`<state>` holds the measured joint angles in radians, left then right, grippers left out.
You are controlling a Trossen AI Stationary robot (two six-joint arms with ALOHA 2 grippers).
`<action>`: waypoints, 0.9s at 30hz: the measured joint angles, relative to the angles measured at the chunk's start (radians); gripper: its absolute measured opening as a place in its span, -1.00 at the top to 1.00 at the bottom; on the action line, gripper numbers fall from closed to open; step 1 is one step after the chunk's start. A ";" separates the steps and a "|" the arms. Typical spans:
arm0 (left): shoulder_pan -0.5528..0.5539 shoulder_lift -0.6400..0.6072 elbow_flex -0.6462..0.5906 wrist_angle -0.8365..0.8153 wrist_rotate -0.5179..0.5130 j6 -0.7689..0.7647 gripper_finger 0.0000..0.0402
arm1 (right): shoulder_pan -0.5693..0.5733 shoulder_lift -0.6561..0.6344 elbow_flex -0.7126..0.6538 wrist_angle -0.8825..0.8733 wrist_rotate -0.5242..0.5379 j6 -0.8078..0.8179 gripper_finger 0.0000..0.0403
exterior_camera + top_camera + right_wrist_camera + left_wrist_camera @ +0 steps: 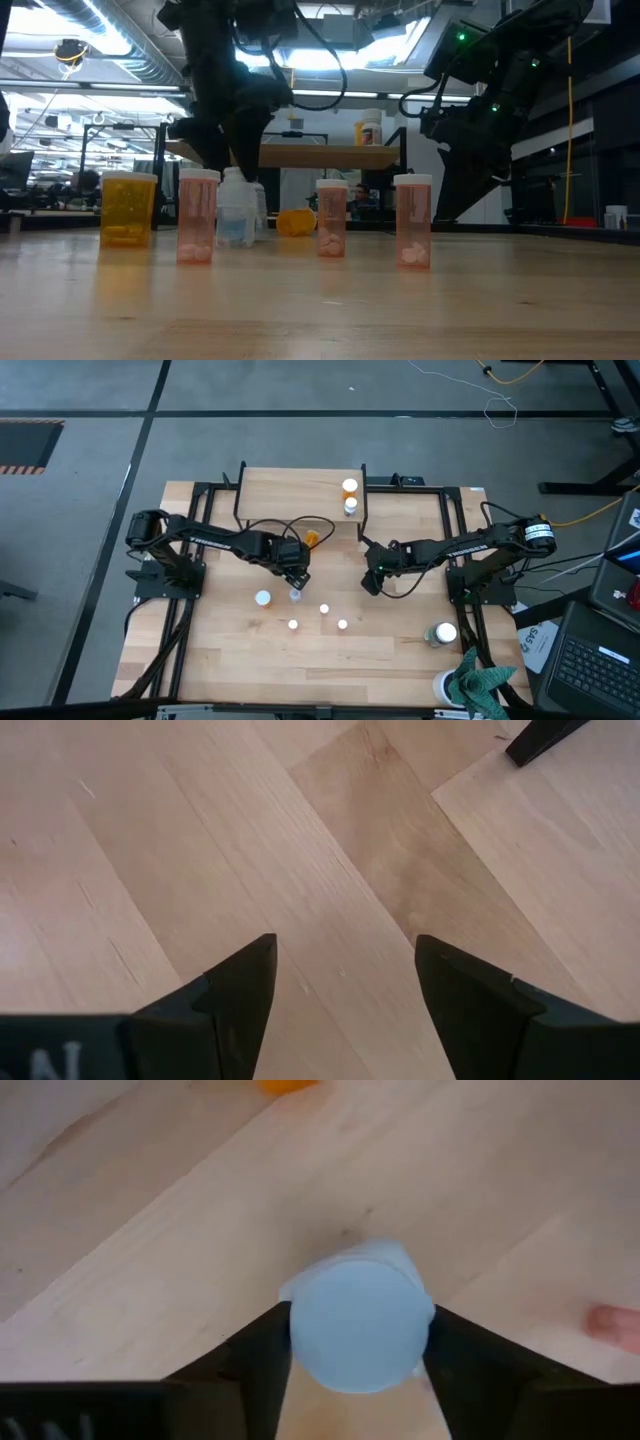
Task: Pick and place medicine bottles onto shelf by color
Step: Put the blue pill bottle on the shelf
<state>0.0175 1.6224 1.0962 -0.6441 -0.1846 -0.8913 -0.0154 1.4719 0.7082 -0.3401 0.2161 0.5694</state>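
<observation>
Left pincer (358, 1342) clamping bluish bottle (360, 1315), body hidden under cap, right pincer (345, 982) spread, empty.

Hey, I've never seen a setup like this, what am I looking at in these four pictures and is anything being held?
Two dark robot arms work at a wooden table. One picture looks straight down, one looks level across the tabletop, and two come from cameras on the arms' wrists. The left gripper has its fingers against both sides of a bluish bottle standing on the table. The right gripper is open over bare wood, holding nothing. More white-capped medicine bottles stand nearby, and two sit on the small shelf at the far edge.
</observation>
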 joint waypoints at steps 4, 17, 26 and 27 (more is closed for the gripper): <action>0.000 -0.049 0.000 0.001 0.046 -0.014 0.13 | 0.000 0.000 0.000 0.001 0.000 0.002 -0.20; 0.061 -0.342 0.000 -0.009 -0.040 0.009 0.16 | 0.000 0.000 0.000 0.010 0.000 0.000 -0.20; 0.281 -0.476 0.107 0.001 -0.057 0.203 0.17 | 0.000 0.000 0.000 0.018 0.000 0.002 -0.20; 0.314 -0.468 0.149 -0.051 -0.063 0.229 0.17 | 0.000 0.000 0.000 0.019 0.000 0.000 -0.20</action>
<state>0.3312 1.1543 1.2453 -0.6950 -0.2474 -0.6627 -0.0154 1.4715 0.7082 -0.3209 0.2161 0.5696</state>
